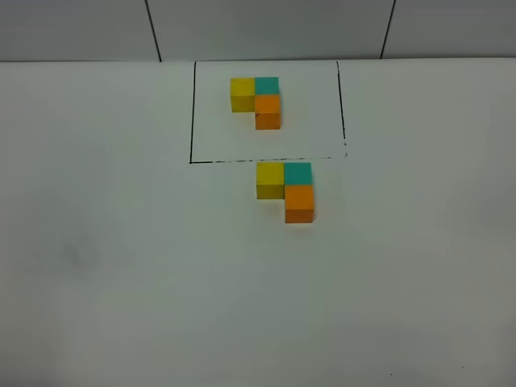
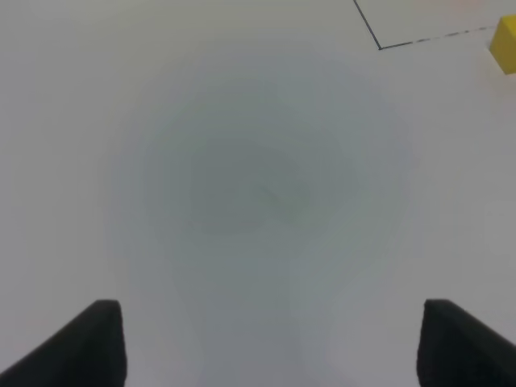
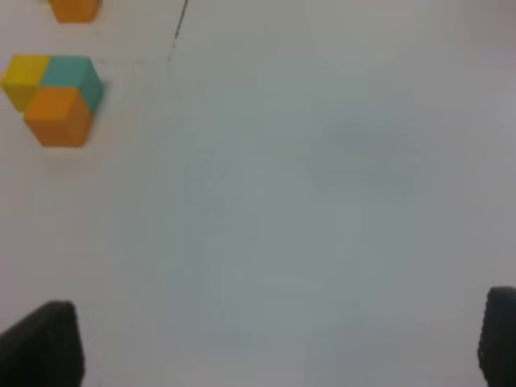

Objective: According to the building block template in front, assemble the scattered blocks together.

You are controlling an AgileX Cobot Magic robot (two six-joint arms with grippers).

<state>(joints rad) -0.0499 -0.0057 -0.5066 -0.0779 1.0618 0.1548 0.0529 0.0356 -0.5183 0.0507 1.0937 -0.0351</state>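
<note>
The building block template lies inside a black-outlined rectangle at the back: yellow and teal side by side, orange against the teal. Just in front of the rectangle's front line, the yellow cube, teal cube and orange cube sit touching in the same L. The right wrist view shows them far off: yellow, teal, orange. The left wrist view shows the yellow cube's edge. My left gripper and right gripper are open, empty, over bare table. Neither shows in the exterior view.
The white table spreads all around the cubes. A grey panelled wall rises behind its back edge. The rectangle's front left corner shows in the left wrist view, and part of the template's orange cube in the right wrist view.
</note>
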